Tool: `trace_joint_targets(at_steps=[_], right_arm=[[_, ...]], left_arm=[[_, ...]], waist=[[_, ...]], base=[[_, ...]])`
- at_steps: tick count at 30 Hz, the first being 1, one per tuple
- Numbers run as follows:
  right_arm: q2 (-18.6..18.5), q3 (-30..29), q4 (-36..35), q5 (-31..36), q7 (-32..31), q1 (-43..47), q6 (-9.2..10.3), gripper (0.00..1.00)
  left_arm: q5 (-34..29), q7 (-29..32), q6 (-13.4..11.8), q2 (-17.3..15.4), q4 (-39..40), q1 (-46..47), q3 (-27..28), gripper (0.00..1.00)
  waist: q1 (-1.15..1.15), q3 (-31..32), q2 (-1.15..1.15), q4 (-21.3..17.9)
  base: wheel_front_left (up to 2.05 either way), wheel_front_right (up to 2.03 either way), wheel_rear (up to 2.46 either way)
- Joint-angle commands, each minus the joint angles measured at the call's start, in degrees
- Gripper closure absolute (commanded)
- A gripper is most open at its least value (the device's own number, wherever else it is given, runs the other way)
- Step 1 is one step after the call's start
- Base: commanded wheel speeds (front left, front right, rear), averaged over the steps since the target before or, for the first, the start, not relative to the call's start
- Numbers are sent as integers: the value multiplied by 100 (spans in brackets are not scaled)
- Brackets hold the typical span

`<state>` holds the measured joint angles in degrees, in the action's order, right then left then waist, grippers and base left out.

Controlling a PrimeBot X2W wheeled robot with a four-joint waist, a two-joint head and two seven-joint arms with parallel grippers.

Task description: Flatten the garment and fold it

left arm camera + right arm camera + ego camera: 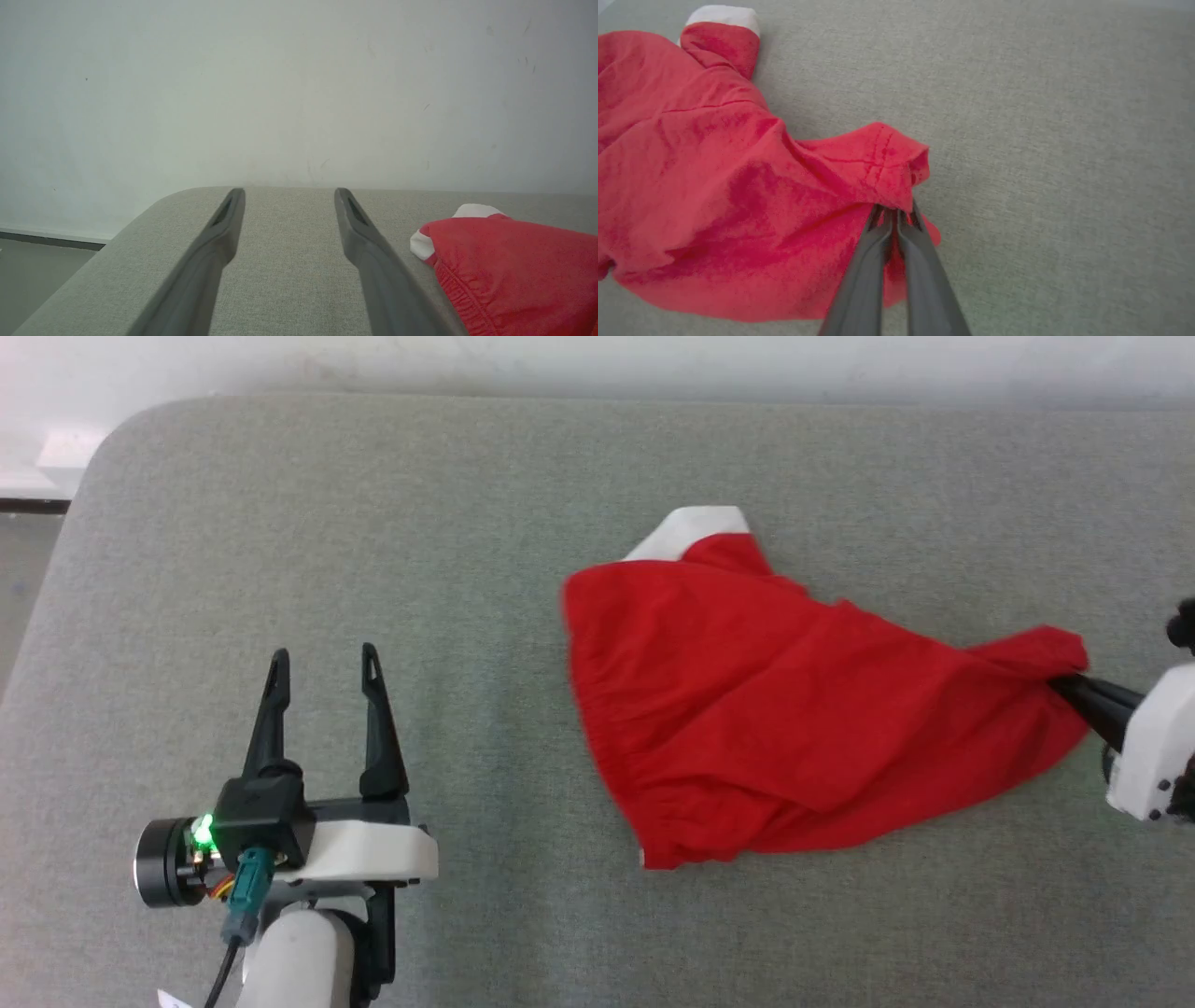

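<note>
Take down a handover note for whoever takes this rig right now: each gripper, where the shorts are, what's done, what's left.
Grippers: right gripper shut on the right end of the garment; left gripper open, holding nothing, left of the garment and apart from it.
Things: garment rumpled on the grey surface, white trim at its far edge.
Done: one end gripped.
Left: flatten, then fold.

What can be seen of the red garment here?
The garment is soft bright-red cloth, crumpled and unfolded, lying on the grey fabric surface. A gathered elastic edge runs along its left side; a white-trimmed corner sticks out at the far side. The right tool is shut on its right corner, which is drawn to a point.
</note>
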<state>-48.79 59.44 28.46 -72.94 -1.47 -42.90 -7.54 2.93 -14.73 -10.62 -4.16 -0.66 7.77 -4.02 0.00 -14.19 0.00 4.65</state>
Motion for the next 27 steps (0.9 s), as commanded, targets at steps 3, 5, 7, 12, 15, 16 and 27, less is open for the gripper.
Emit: trace_joint_targets(at_steps=[3, 5, 7, 12, 15, 16, 27], right_arm=[[206, 57, 598, 162, -63, 128, 5, 100], [339, 131, 930, 437, 51, 106, 5, 53], [493, 89, 1031, 485, 186, 82, 5, 0], [410, 1, 924, 1142, 727, -308, 5, 0], [354, -135, 599, 1477, 804, -641, 5, 0], [348, -160, 458, 1595, 747, -763, 5, 0], [534, 140, -336, 2663, -1305, -1895, 5, 0]], left_arm=[[-62, -27, 60, 32, -46, 104, -36, 0], [-77, -27, 82, 44, -82, 101, -61, 0], [-98, -27, 91, 49, -109, 69, -52, 0], [-183, -27, 102, 19, -109, -67, -11, 0], [-227, -27, 90, 1, -73, -117, -4, 0], [-239, -27, 84, -2, -60, -125, -8, 0], [-221, -27, 64, 51, -54, 118, -268, 0]], waist=[[0, -37, 0, 118], [0, 10, 0, 169], [0, 90, 0, 179], [0, 294, 0, 169], [0, 343, 0, 175], [0, 342, 0, 180], [0, 52, 0, 569]], base=[[0, 0, 0], [0, 0, 0], [0, 0, 0], [0, 0, 0], [0, 0, 0], [0, 0, 0], [0, 0, 0]])
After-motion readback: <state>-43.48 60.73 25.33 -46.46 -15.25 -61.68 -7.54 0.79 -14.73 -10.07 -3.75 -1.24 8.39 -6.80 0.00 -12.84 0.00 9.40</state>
